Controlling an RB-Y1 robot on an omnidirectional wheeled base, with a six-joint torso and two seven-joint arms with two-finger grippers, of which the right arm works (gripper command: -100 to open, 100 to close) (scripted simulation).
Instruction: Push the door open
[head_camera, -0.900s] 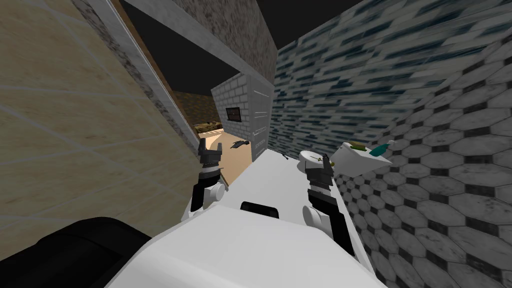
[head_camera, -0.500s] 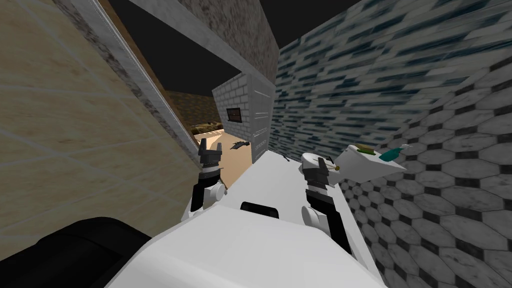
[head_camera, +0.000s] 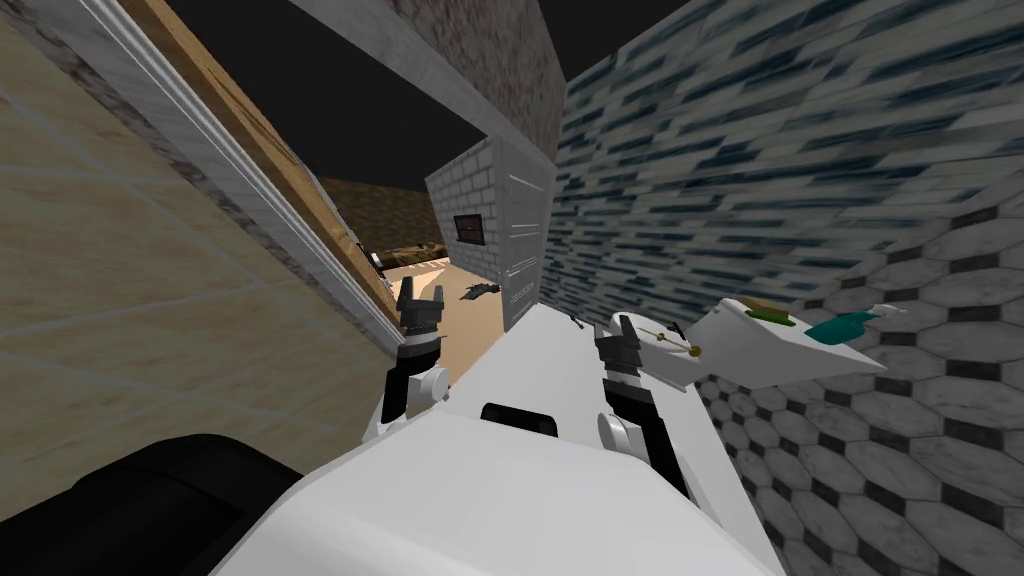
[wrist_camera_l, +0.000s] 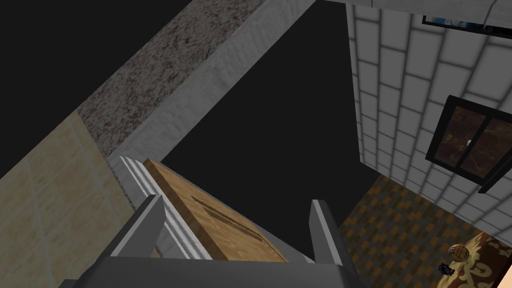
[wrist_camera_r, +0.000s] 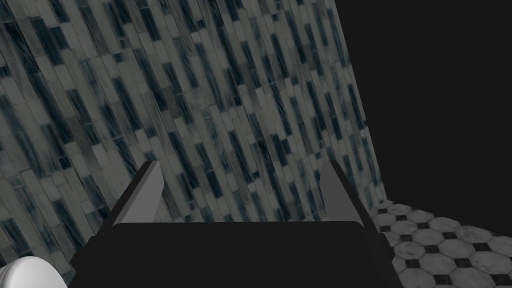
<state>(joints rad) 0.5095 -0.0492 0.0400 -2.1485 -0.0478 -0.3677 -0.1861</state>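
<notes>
At the doorway, the wooden door (head_camera: 265, 160) stands at eleven o'clock of the left gripper (head_camera: 420, 297), fingers apart; the right gripper (head_camera: 620, 330) is spread too, with a toilet (head_camera: 770, 350) at three o'clock.

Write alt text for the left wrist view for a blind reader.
The left tool, fingers open, points at a wooden door beside its pale grey frame. Beyond lie a black area and a white brick wall with a dark-framed window.
</notes>
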